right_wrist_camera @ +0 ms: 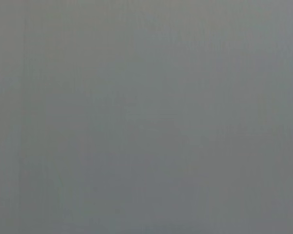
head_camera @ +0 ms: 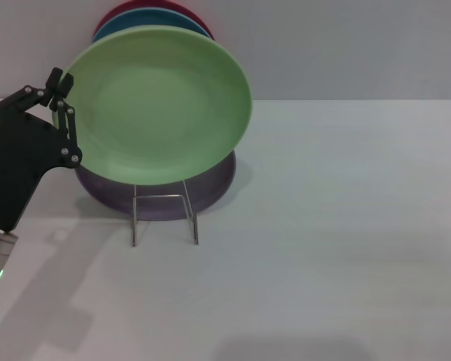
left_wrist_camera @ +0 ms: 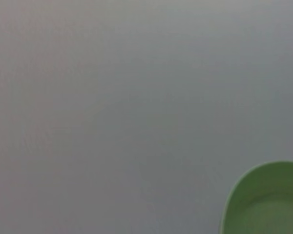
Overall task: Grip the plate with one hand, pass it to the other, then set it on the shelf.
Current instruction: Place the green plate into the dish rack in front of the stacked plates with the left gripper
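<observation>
The light green plate point(head_camera: 161, 105) stands tilted up on edge, facing me, above the wire shelf point(head_camera: 164, 218). My left gripper point(head_camera: 62, 96), black and on the silver arm with a green light, is at the plate's left rim and shut on it. A corner of the plate point(left_wrist_camera: 268, 200) shows in the left wrist view against a grey background. The right gripper is out of view, and the right wrist view shows only plain grey.
A lilac plate point(head_camera: 210, 188) leans in the shelf behind the green one. Behind it, a teal plate point(head_camera: 146, 21) and a dark red plate point(head_camera: 109, 19) peek out at the top. The white table point(head_camera: 338, 248) stretches to the right and the front.
</observation>
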Controlling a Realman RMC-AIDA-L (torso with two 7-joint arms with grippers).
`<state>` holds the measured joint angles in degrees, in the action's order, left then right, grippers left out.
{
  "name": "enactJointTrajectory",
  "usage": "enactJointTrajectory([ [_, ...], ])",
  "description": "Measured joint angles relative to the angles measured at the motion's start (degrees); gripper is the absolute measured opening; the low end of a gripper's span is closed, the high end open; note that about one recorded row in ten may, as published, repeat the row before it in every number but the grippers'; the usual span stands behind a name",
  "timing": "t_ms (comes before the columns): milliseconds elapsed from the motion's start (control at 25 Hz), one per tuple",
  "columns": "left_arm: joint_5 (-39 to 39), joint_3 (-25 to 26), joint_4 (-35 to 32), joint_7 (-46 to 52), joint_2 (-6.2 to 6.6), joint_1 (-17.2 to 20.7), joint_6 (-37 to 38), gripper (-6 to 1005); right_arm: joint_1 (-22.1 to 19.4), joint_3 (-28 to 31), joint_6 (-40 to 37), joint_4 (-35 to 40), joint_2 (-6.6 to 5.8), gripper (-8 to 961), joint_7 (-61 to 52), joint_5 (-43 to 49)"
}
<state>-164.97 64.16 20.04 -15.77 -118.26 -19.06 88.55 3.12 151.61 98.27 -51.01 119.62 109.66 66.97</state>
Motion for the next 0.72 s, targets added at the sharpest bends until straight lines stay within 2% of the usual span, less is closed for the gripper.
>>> enactJointTrajectory([
  [720,-0.1,-1.1,-5.0,0.2,-0.27,-1.5,-0.9,32,0.2,0.0,1.8,-0.1,0.0,683,-0.1,-0.4],
])
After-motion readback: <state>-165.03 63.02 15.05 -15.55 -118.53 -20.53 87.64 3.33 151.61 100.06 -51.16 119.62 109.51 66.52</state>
